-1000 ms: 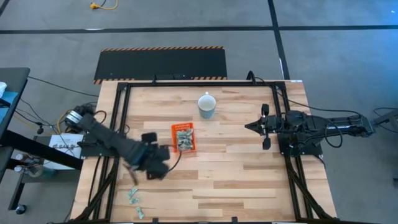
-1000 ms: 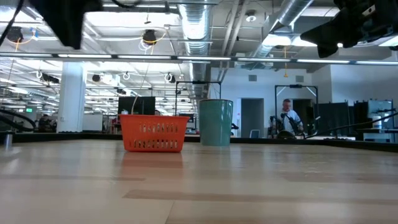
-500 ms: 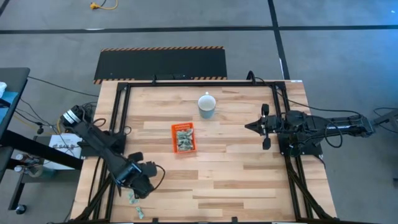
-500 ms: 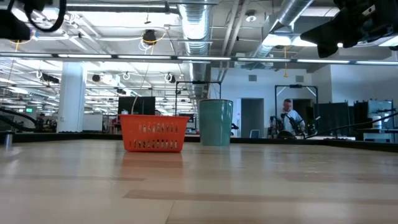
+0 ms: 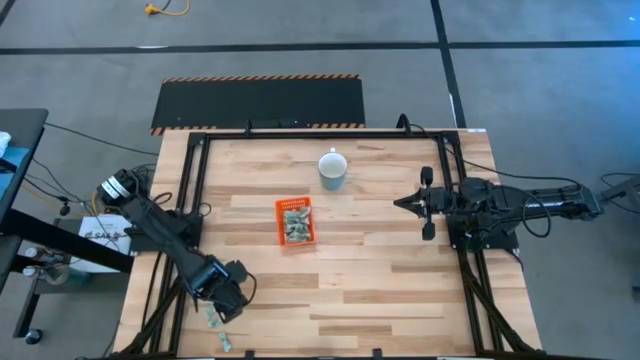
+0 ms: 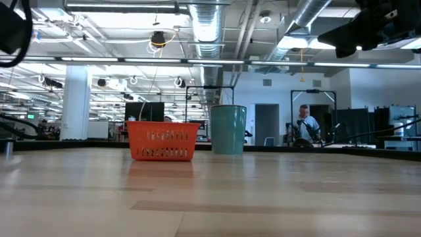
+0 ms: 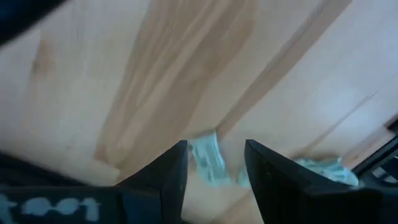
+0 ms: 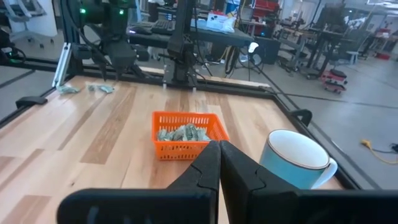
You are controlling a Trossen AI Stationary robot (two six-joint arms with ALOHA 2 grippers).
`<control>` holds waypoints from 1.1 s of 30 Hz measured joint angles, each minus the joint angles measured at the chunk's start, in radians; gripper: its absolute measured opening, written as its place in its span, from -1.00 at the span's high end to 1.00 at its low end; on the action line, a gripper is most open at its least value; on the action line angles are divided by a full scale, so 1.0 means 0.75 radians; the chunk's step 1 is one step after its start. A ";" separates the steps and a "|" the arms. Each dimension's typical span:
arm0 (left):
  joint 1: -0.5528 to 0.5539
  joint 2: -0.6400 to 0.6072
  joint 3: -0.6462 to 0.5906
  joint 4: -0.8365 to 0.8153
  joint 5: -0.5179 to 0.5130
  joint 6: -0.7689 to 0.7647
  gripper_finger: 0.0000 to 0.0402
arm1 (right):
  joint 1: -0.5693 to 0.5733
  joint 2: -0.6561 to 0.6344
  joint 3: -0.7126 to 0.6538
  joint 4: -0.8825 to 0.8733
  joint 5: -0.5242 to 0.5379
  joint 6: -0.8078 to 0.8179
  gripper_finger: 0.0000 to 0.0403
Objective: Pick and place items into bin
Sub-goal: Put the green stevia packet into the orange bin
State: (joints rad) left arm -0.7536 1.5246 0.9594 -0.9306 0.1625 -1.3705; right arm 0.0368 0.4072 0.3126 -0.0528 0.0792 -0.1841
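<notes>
Small green-and-white wrapped items lie loose near the table's near left corner [image 5: 212, 318], [image 5: 225, 342]; more fill the orange bin [image 5: 296, 221] mid-table. My left gripper [image 5: 222, 308] hovers over the loose items, open. In the left wrist view its fingers [image 7: 216, 146] stand on either side of one item [image 7: 208, 160] lying on the wood, and another item [image 7: 323, 169] lies beside. I cannot see the fingers touching it. My right gripper [image 5: 405, 203] waits shut at the table's right, aimed at the bin [image 8: 186, 140].
A pale blue-white mug [image 5: 333, 170] stands just beyond the bin toward the far edge, also seen as the mug [image 8: 297, 158] close to my right gripper. Black frame rails run along the table's left and right sides. A person sits far off in the room [image 6: 304, 125].
My left gripper has swung from beside the bin toward the table's near left corner. It has come down over the loose items there, most of the way in the first half second. The right arm has stayed still.
</notes>
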 joint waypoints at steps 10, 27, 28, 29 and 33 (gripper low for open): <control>-0.061 0.032 0.000 0.002 0.001 -0.110 0.10 | 0.000 0.000 0.000 0.001 0.000 -0.111 0.99; -0.108 0.320 0.003 0.054 0.192 -0.013 0.10 | 0.000 0.000 0.000 0.011 0.000 -0.150 0.99; -0.107 0.326 0.003 0.060 0.203 0.004 0.10 | 0.000 0.000 0.000 0.011 0.000 -0.152 0.99; -0.106 0.335 0.005 0.071 0.210 0.022 0.10 | 0.000 0.000 0.000 0.011 0.000 -0.154 0.99; -0.103 0.339 0.004 0.082 0.224 0.066 0.10 | 0.000 0.000 0.000 0.011 0.000 -0.168 0.99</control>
State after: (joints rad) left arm -0.8312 1.7788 0.9627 -0.8694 0.3305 -1.3212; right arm 0.0368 0.4068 0.3126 -0.0444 0.0792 -0.3101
